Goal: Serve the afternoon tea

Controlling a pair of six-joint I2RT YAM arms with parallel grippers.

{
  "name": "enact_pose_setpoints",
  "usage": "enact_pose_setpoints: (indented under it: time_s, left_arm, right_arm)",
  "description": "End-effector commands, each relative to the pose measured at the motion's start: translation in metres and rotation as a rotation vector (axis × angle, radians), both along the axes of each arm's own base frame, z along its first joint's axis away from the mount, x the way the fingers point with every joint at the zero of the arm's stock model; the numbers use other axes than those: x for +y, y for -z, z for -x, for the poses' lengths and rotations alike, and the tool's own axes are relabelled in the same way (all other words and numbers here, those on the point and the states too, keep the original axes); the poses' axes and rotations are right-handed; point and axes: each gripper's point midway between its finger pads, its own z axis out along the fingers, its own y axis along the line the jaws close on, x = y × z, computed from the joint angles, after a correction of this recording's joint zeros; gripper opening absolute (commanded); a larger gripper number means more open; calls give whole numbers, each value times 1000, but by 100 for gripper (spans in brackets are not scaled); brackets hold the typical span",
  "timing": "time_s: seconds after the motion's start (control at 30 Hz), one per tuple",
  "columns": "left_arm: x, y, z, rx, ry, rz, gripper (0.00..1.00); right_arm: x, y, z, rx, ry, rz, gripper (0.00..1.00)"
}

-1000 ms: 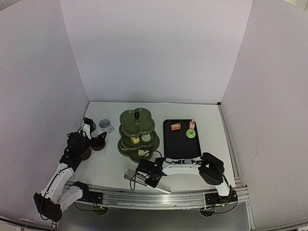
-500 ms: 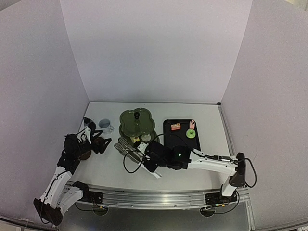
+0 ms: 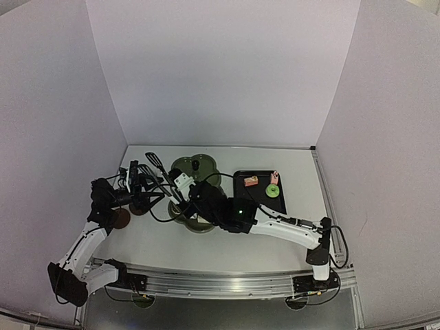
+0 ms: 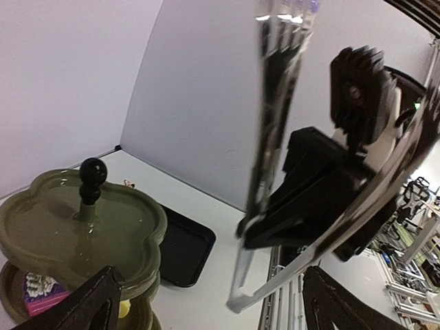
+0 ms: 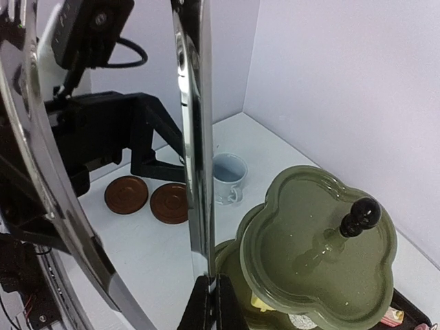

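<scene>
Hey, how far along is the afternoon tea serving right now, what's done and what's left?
Partly done: small cakes already sit on the lower tiers of the olive-green three-tier flower-shaped stand. In hand: the right hand grips the metal tongs, held up beside the open left hand. Left: three sweets on the black rectangular tray, and the bluish cup stands off the two round brown coasters.

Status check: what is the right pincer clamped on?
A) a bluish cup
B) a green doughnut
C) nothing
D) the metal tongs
D: the metal tongs rise straight out of the shut right pincer in its wrist view.
</scene>
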Motion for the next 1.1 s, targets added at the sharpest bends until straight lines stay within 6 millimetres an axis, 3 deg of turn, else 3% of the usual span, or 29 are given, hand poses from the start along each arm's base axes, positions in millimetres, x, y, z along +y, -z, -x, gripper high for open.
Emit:
enact_pose_setpoints:
  time_s: [0.0,0.17,0.33,0.43,0.67,0.8,0.93,1.07]
  left_arm:
    - [-8,-48,32,-134,157,57,96]
    - [-10,-47,36,-150,203,47,100]
    - [-13,-56,29,-180,177,57,100]
    - [-12,-65,27,-200,158,69,95]
    - [-12,-68,30,-184,159,71,70]
    - [-12,-67,29,-180,161,71,46]
    - [-12,-66,30,-173,161,68,36]
    - [-12,-65,29,-159,153,68,14]
  right_arm:
    - [4,-40,-14,-75,17,-93,0]
    - [7,-48,-9,-49,-82,-146,0]
    - [23,-40,14,16,-290,-160,0]
    - [24,-34,17,83,-337,-180,0]
    - [20,-29,23,134,-394,-189,0]
    - [22,-29,27,155,-434,-201,0]
    - [24,-30,29,173,-466,-216,0]
    - [21,-28,28,200,-476,-230,0]
